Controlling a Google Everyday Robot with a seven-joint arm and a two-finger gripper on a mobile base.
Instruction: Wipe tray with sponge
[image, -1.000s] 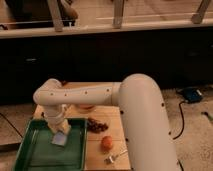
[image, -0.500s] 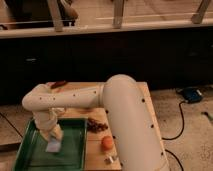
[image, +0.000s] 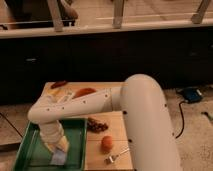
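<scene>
The green tray (image: 31, 150) lies at the front left of the light wooden table, its raised rim showing around the arm. The pale bluish-white sponge (image: 58, 159) is held in my gripper's fingers near the tray's front right. My gripper (image: 57, 148) points down from the end of the white arm, which reaches across from the right. The sponge shows below the gripper tip.
A round orange-brown fruit (image: 106, 143) and a metal fork (image: 116, 156) lie on the wooden board right of the tray. A dark grape cluster (image: 97, 125) sits behind them. Orange and red items (image: 85, 92) lie at the table's back. A dark counter stands behind.
The arm has swung further and the gripper has moved with the sponge toward the tray's front right; the sponge slid along the tray floor.
</scene>
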